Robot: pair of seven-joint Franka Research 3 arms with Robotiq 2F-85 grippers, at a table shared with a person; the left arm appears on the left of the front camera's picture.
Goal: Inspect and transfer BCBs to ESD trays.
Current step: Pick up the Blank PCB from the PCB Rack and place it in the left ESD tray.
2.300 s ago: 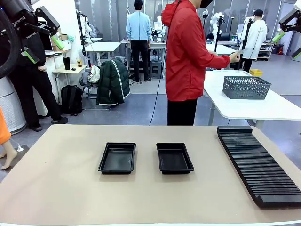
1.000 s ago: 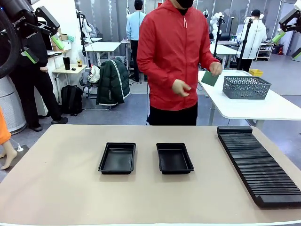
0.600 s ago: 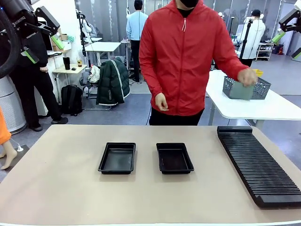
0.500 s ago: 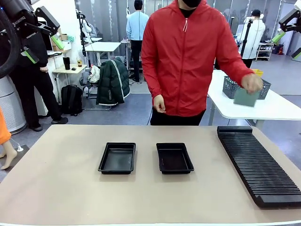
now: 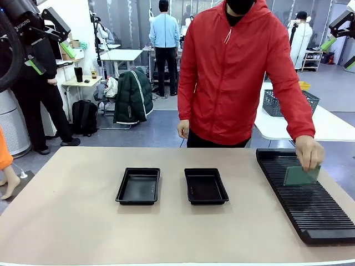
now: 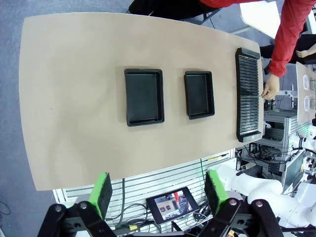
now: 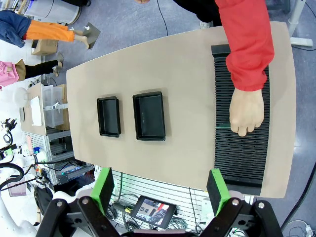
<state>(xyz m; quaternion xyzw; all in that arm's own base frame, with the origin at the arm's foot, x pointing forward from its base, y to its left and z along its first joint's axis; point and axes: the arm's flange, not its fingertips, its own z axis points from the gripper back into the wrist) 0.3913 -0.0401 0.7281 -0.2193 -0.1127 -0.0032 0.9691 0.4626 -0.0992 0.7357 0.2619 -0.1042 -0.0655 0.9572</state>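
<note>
**Hanging up high with both claws spread wide**

My left claw [image 6: 158,190] is wide apart and pinches nothing. Its two green pads are flat and blocky on black fingers. My right claw [image 7: 160,186] is spread the same way, with nothing between its pads. Both hang high above the surface [image 5: 66,210], which is smooth, tan and has rounded corners.

A person in a shiny red jacket stands at the far side. One hand [image 5: 309,152] pinches the top edge of a BCB [image 5: 301,175]. It is a thin, flat, pale green board shaped like a rectangle, and it stands up on its edge. From above in my right wrist view it looks like just a thin green line under the knuckles. Its bottom edge is down at the rack [image 5: 305,194], a long black strip full of fine ribs, on my right side of the surface. I cannot tell if the board sits in a slot.

The two ESD trays lie side by side near the middle of the surface, well apart from the rack. The left one [image 5: 138,185] and the right one [image 5: 206,185] are black plastic, shallow, with raised sloping rims and shiny floors.

A grey basket [image 5: 274,102] with holes sits on a white table behind the person.
</note>
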